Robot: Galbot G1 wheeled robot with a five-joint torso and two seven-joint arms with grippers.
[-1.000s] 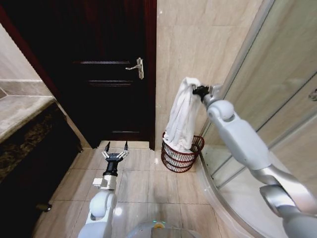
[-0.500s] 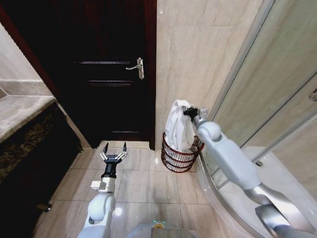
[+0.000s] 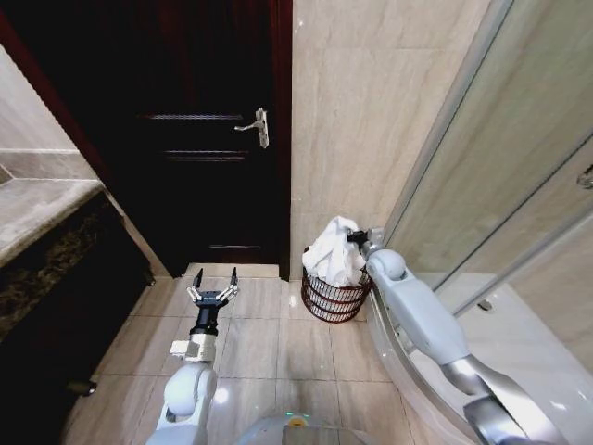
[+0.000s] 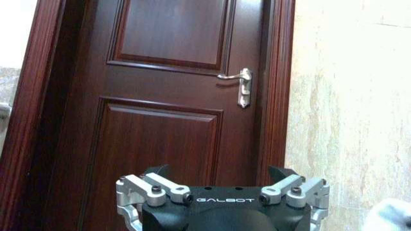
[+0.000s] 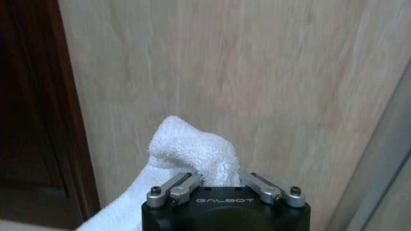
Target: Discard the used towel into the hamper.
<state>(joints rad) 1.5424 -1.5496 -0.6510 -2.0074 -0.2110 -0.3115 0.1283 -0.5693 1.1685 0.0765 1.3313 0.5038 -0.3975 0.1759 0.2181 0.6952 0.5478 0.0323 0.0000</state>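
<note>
Beige floor tiles carry the round dark reddish-brown wire hamper [image 3: 335, 295] at the wall's foot, where the right pincer [image 3: 357, 238], clamped on a bunched fold of soft, light, floppy white towel [image 3: 334, 254], holds it heaped over the rim, while the left pincer [image 3: 213, 286] hangs spread apart over the floor.

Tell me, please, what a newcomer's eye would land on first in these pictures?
Probably the white towel, bunched into the round wire hamper against the beige wall, with the right end effector shut on its top. The left end effector hangs open above the floor tiles before the dark door.
</note>
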